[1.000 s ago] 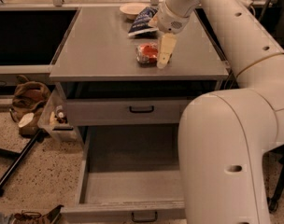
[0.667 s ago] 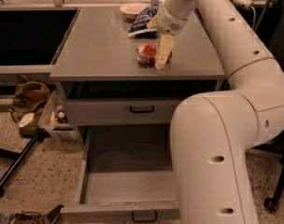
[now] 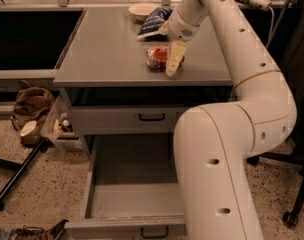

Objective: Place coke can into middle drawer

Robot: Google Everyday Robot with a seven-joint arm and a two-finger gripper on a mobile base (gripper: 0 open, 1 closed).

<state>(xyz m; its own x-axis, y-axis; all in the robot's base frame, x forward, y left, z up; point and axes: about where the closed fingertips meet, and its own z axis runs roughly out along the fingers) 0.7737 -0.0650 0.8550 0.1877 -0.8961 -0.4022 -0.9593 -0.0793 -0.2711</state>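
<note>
The coke can [image 3: 157, 57], red-orange with silver ends, lies on its side on the grey counter top [image 3: 107, 49], near the front right. My gripper [image 3: 173, 63] hangs down from the arm with its open fingers around the can, low over the counter. The middle drawer [image 3: 117, 225] is pulled out below, with its deep grey tray open. The right part of the tray is hidden behind my arm.
A dark blue chip bag [image 3: 154, 21] and a white bowl [image 3: 142, 9] sit behind the can. The upper drawer front [image 3: 152, 116] is closed. My arm's thick lower link [image 3: 217, 174] fills the front right. A plastic bin [image 3: 62, 129], a brown bag [image 3: 29, 104] and a black pole [image 3: 17, 179] are on the floor at left.
The gripper has sunk slightly around the can, and the arm's lower link has shifted a little to the left. The can has not moved.
</note>
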